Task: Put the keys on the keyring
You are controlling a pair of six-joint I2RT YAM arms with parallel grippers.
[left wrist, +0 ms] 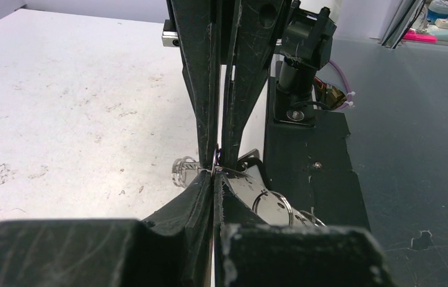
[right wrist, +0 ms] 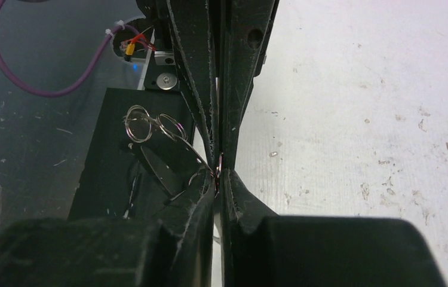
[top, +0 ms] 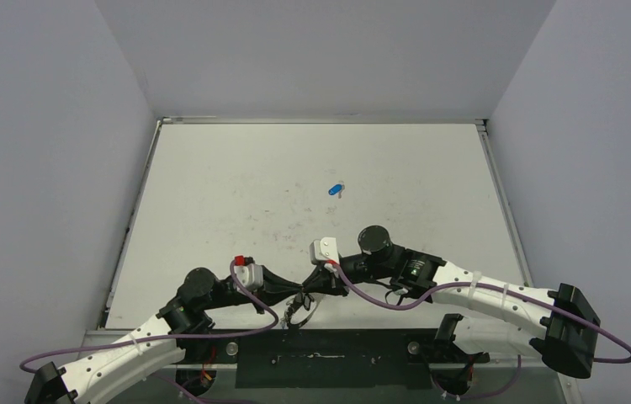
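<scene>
Meeting tip to tip well above the near edge of a scuffed white desk, two black robot arms pinch the same object between them. The left arm's fingers are pressed fully together on the thin silver metal keyring, a wire hoop with small round loops along it. The right arm's fingers come in from the opposite side and are also squeezed together on the wire, just beside the left pair. The rest of the keyring hangs off to one side, its loops dangling over a flat black base plate that runs along the desk's near edge between the arm mounts. In each wrist view the other arm's long black fingers fill the middle and hide much of the hoop. A small key with a bright blue plastic head lies alone on the desk, well apart from the arms, toward the far side. A purple cable loops beside the right arm's wrist. Plain grey walls enclose the desk.
</scene>
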